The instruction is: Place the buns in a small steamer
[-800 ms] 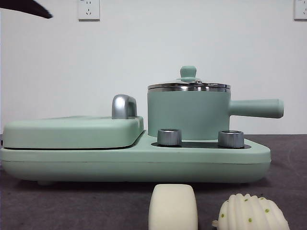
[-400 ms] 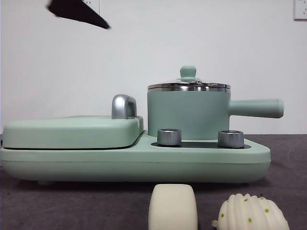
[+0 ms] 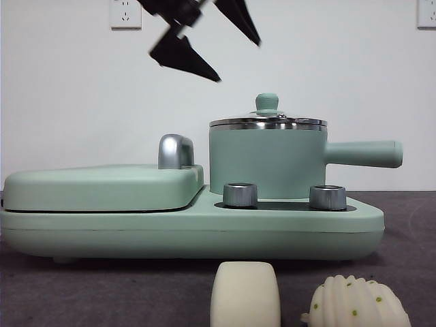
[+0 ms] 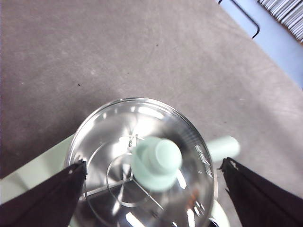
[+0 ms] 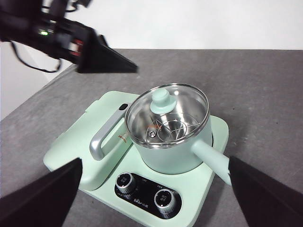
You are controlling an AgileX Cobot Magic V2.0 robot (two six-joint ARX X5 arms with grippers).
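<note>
1. My left pincer [image 3: 214, 48] hangs in the air above and a little to the left of the small steamer [image 3: 267, 160], its jaws spread wide and holding nothing.
2. The relation that matters: the lid's green knob [image 4: 156, 163] lies ahead of the gap between my jaws in the left wrist view, so a move to the right and down should bring them down either side of it. I judge the lid must come off before any bun can go in.
3. The lid [image 5: 166, 115] sits closed on the steamer's steel rim. Through its glass I can see a steel rack inside and no buns.
4. The steamer stands on the right half of the mint-green cooker base [image 3: 191, 231], its straight handle [image 3: 364, 153] pointing right. That handle is clear of my line down.
5. The buns wait on the worktop [image 3: 102, 293] at the near edge, in front of the base: the smooth bun [image 3: 246, 294] to the left, the ribbed bun [image 3: 357, 303] with green dots to its right, apart from each other.
6. To the steamer's left lies the flat griddle lid [image 3: 102, 185] with its chrome handle [image 3: 176, 151]. It stands low and off to the side of my path.
7. My right pincer [image 5: 151, 198] is held back, high on the near side, jaws wide open and empty. My left is much the nearer to the knob.
</note>
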